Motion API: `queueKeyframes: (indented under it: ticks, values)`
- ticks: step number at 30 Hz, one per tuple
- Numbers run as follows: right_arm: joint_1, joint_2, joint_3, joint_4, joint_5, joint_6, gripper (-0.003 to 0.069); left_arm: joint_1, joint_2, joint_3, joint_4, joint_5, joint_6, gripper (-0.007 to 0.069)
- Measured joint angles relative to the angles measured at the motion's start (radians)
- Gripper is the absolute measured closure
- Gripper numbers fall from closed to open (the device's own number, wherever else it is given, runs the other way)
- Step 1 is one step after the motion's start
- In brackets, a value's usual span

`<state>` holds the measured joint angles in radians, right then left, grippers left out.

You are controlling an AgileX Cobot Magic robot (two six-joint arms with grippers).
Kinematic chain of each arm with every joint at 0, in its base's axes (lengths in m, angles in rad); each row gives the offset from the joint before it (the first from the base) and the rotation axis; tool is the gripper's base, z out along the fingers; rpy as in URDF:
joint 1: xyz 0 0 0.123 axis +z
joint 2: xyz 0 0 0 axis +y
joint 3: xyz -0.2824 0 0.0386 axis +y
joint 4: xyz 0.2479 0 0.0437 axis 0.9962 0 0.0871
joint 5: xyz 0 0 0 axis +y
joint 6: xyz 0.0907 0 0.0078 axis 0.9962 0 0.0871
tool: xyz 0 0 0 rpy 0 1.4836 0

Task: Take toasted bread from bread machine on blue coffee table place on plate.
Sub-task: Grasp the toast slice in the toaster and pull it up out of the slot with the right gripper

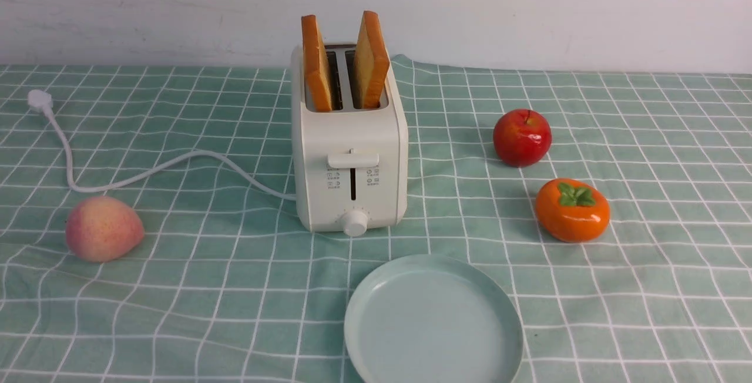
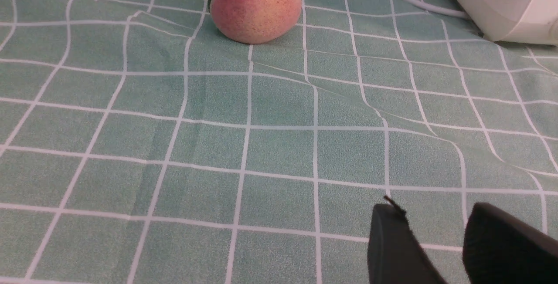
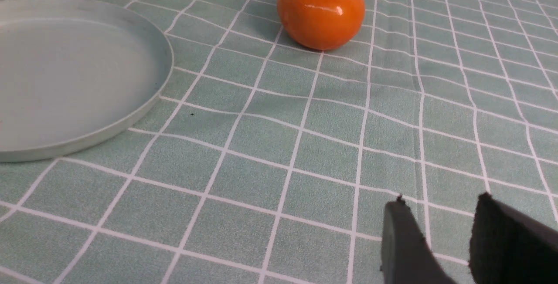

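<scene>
**Toast up in both slots, both grippers low over the table**

Finds the bread machine (image 1: 349, 160) at the middle of the blue coffee table (image 1: 205, 289), lever and knob facing the robot, white cord (image 1: 147, 174) trailing off to the robot's left. Shows the toasted bread standing on edge in the two slots, left slice (image 1: 317, 66) and right slice (image 1: 370, 60), upper halves sticking out above the top. Places the plate (image 1: 432, 324) just in front of the bread machine, a little to the right, not touching it. Notes a peach (image 1: 103, 229) on the left side, an apple (image 1: 521, 137) and a persimmon (image 1: 571, 210) on the right.

Catches the left gripper (image 2: 433, 214) low over the table, peach and a corner of the bread machine ahead, fingers apart, gripping nothing. Catches the right gripper (image 3: 440, 203) low as well, plate and persimmon ahead, fingers likewise apart and holding nothing.
</scene>
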<state>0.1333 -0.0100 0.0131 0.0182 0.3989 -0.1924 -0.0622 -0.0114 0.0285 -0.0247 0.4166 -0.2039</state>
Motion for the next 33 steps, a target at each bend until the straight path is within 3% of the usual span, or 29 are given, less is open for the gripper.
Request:
queueKeyframes:
  ticks: [25,33]
  values:
    - [0.000,0.000,0.000,-0.018,0.000,0.000,0.0419,0.000,0.000,0.000,0.000,0.000,0.000,0.0386]
    - [0.000,0.000,0.000,-0.018,0.000,0.000,0.0419,0.000,0.000,0.001,-0.017,-0.106,-0.026,0.0384]
